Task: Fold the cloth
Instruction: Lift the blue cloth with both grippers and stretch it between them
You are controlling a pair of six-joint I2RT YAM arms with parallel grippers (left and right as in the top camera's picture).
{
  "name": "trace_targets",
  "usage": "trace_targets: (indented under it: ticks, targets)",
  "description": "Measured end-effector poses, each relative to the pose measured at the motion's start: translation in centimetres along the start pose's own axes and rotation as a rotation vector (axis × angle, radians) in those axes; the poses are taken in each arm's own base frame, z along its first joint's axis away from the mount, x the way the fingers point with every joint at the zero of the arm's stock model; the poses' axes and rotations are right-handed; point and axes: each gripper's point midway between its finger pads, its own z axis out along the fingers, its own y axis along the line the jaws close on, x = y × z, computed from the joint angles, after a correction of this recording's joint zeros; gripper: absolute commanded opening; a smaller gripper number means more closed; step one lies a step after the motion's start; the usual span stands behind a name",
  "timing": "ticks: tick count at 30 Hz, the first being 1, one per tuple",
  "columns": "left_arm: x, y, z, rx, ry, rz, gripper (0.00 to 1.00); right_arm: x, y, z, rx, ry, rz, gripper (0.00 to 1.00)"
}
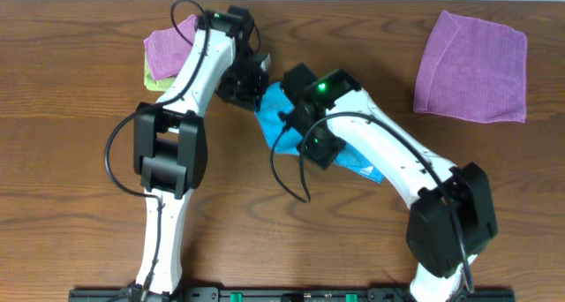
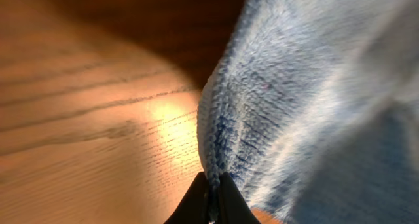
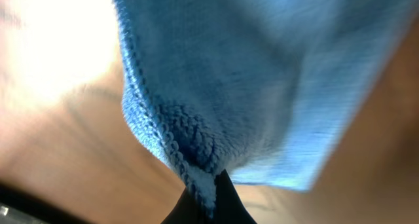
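The sky-blue cloth (image 1: pixel 276 117) lies bunched near the table's middle, mostly hidden under the two arms; a corner shows lower right of the right arm. My left gripper (image 1: pixel 250 83) is shut on the cloth's edge; in the left wrist view its fingertips (image 2: pixel 213 188) pinch the hem of the cloth (image 2: pixel 294 99). My right gripper (image 1: pixel 296 117) is shut on another edge; in the right wrist view the fingertips (image 3: pixel 208 194) clamp a bunched corner of the cloth (image 3: pixel 262 73), which hangs above the wood.
A large purple cloth (image 1: pixel 472 65) lies at the back right. A small folded purple cloth (image 1: pixel 168 46) sits on a lime-green one (image 1: pixel 154 79) at the back left, close beside the left arm. The table is brown wood.
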Motion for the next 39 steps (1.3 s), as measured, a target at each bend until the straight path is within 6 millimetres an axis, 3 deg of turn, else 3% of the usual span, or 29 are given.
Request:
trace_targets:
  ticks: [4, 9, 13, 15, 20, 23, 26, 29, 34, 39]
  targets:
    - [-1.1, -1.6, -5.0, -0.005, -0.114, 0.025, 0.06, -2.9, -2.4, -3.4, 0.114, -0.147, 0.046, 0.02]
    - [-1.6, -3.8, -13.2, -0.032, -0.324, 0.032, 0.06, -7.1, -5.9, -8.8, 0.265, -0.387, 0.114, 0.02]
    - [-1.1, -4.4, -17.8, -0.050, -0.446, 0.000, 0.06, -8.7, -9.0, -11.8, 0.381, -0.495, 0.130, 0.02]
    - [-0.8, -4.1, -19.0, -0.055, -0.472, -0.033, 0.06, -8.7, -10.8, -12.6, 0.441, -0.504, 0.121, 0.03]
    - [0.3, -2.3, -19.9, -0.071, -0.463, -0.132, 0.06, -7.3, -14.4, -14.0, 0.533, -0.480, 0.121, 0.03]
    - [2.2, -1.6, -19.3, -0.080, -0.389, -0.189, 0.06, -5.6, -14.9, -13.2, 0.507, -0.414, 0.109, 0.03]
    - [4.1, -1.7, -18.5, -0.086, -0.306, -0.214, 0.06, -4.3, -13.0, -11.5, 0.383, -0.355, 0.071, 0.02]
    - [4.1, -1.9, -18.4, -0.088, -0.304, -0.206, 0.06, -3.8, -10.7, -10.5, 0.252, -0.340, 0.046, 0.02]
    - [4.1, -2.0, -18.4, -0.080, -0.302, -0.205, 0.06, -3.2, -8.7, -9.9, 0.145, -0.319, 0.038, 0.02]
    - [4.2, -3.4, -18.1, -0.045, -0.291, -0.180, 0.06, -0.7, -7.0, -9.0, 0.068, -0.215, 0.041, 0.02]
